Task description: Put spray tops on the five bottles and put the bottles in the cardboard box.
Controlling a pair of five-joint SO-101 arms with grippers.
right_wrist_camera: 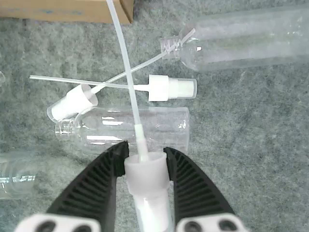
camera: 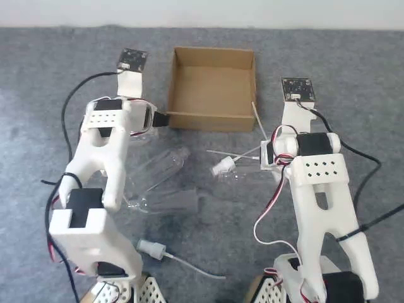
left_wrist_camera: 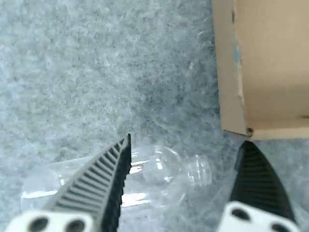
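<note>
A: Gripper check pls, right gripper (right_wrist_camera: 145, 151) first?
B: Item 1: right gripper is pinching a spray top (right_wrist_camera: 147, 181) btwn both fingers. Its dip tube (right_wrist_camera: 123, 63) is pointing out past the fingertips toward the cardboard box (camera: 211, 121).
A: Under it?
B: Item 2: capless bottle (right_wrist_camera: 130, 128) is lying on its side on the grey felt (camera: 353, 76), just beyond the fingertips. Loose top no. 1 (right_wrist_camera: 171, 88) and loose top no. 2 (right_wrist_camera: 72, 104) are lying beside it, tubes crossing.
A: Left gripper (left_wrist_camera: 187, 142)?
B: Item 3: it's hanging w/ fingers spread wide over an open-necked bottle (left_wrist_camera: 159, 169), just beside the box's corner. Can't tell if they're touching.
A: Anything else?
B: Loose top no. 3 (camera: 149, 247) is lying near the left arm's base. Box is sitting open at the far side, btwn the arms.
</note>
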